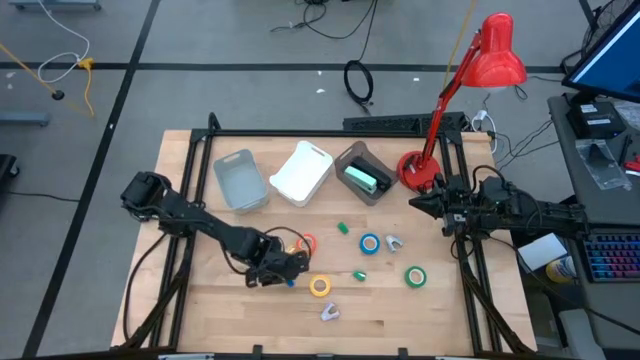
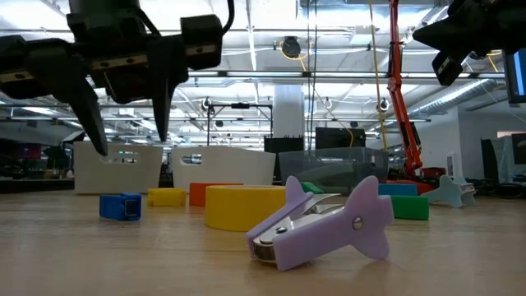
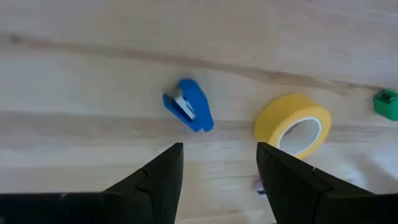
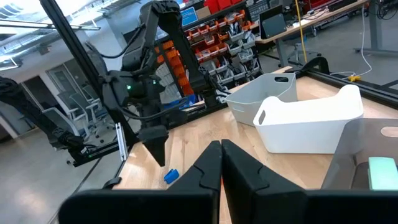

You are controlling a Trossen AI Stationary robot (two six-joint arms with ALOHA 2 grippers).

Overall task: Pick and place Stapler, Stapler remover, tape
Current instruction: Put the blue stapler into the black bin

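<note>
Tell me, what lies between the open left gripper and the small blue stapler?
Only bare wood: the left wrist view shows nothing between the left gripper and the blue stapler.

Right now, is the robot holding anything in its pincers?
Nothing is held. The left pincer hangs open above the small blue stapler; the right pincer is shut and empty.

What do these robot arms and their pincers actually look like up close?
Both arms are dark, almost black, built of jointed segments, with black cables trailing along them. The left gripper and the right gripper each end in two flat, tapering black fingers. I see no readable markings.
</note>
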